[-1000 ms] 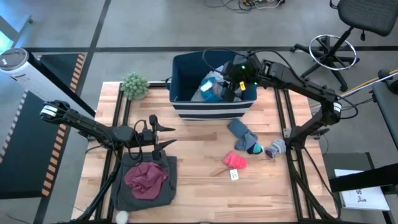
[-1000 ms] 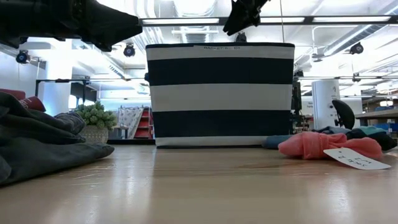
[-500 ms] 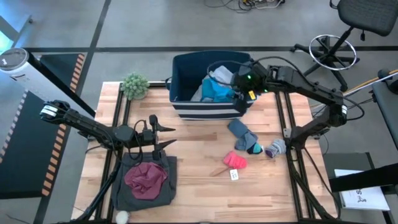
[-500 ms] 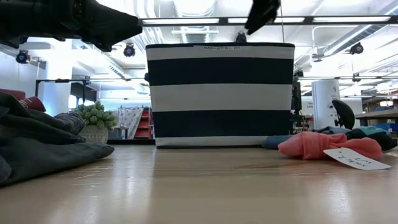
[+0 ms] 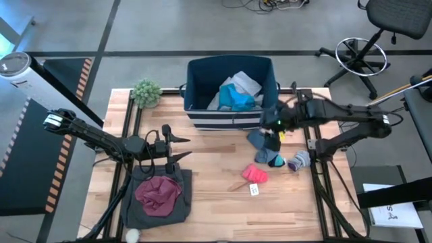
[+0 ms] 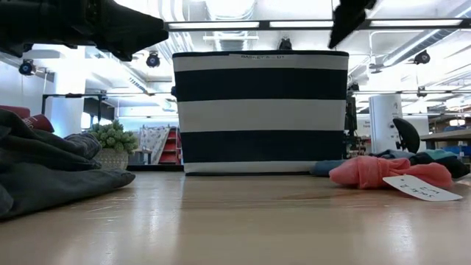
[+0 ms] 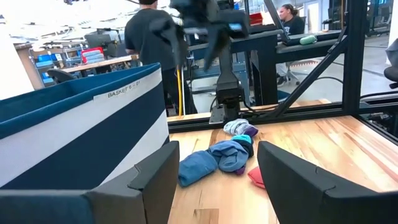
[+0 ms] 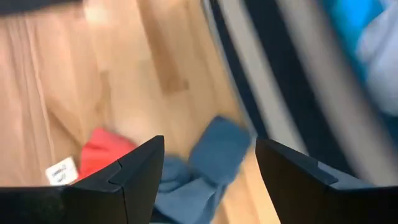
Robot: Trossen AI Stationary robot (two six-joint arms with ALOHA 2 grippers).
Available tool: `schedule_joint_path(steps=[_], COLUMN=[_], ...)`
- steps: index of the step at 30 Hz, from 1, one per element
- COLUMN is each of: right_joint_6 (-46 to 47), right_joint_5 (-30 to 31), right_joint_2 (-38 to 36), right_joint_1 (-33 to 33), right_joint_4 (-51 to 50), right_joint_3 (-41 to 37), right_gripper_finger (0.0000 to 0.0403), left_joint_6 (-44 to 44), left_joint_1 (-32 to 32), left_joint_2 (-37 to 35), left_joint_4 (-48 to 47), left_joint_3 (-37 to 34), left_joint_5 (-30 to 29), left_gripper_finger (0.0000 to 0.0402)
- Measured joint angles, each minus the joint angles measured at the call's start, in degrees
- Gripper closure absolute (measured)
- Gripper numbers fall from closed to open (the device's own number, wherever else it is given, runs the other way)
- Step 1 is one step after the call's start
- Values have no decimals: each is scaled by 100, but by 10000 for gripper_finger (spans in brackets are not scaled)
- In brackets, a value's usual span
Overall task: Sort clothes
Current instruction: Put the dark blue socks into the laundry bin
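My right gripper (image 5: 270, 135) is open and empty. It hangs above the table just in front of the navy striped bin's (image 5: 229, 116) right front corner, over a blue sock (image 5: 260, 142). In the right wrist view (image 8: 209, 140) that blue sock (image 8: 208, 168) and a red sock (image 8: 102, 152) lie below it. A teal garment (image 5: 236, 98) and a white one (image 5: 244, 82) lie in the bin. My left gripper (image 5: 181, 148) is open and empty, level above the table beside a dark grey garment (image 5: 145, 206) with a maroon one (image 5: 158, 192) on it.
More socks lie right of centre: a teal-blue one (image 5: 275, 160), a grey-purple one (image 5: 299, 160) and the red one (image 5: 255, 174) with a white tag (image 5: 254, 190). A small potted plant (image 5: 146, 92) stands left of the bin. People show beyond the table in the left wrist view.
My right gripper has come away from above the bin's inside, over its right front corner, toward the table's near and right edges, and now stands over the blue sock. The teal and white garments stay in the bin.
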Motion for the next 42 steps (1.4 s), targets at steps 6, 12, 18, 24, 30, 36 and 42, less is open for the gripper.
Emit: schedule_joint_path(steps=[6,12,18,24,30,36,42], right_joint_6=[723,1276,1367,1628,1589,1600,1575], right_joint_5=[5,13,657,989,1002,860,646], right_joint_2=[132,390,650,1006,1473,1853,1789], right_joint_1=[321,266,244,95,-125,-252,-232], right_joint_4=[273,1399,2338,2626,3273,3736,3722], right_joint_3=[-1017,-2095,-2880,-3186,-3498,-3586,-3514], right_gripper_finger=[178,167,141,120,131,166,251], left_joint_6=[-17,-43,-107,-153,-153,-165,-184], left_joint_1=[0,0,0,0,0,1,0], left_joint_2=[0,0,0,0,0,0,0], left_joint_4=[-2,-12,-59,-60,-59,-81,-83], left_joint_3=[0,0,-1,-1,-2,-1,-2], left_joint_5=[-2,-2,-3,-4,-4,-4,-4], left_gripper_finger=[204,207,200,194,194,194,194])
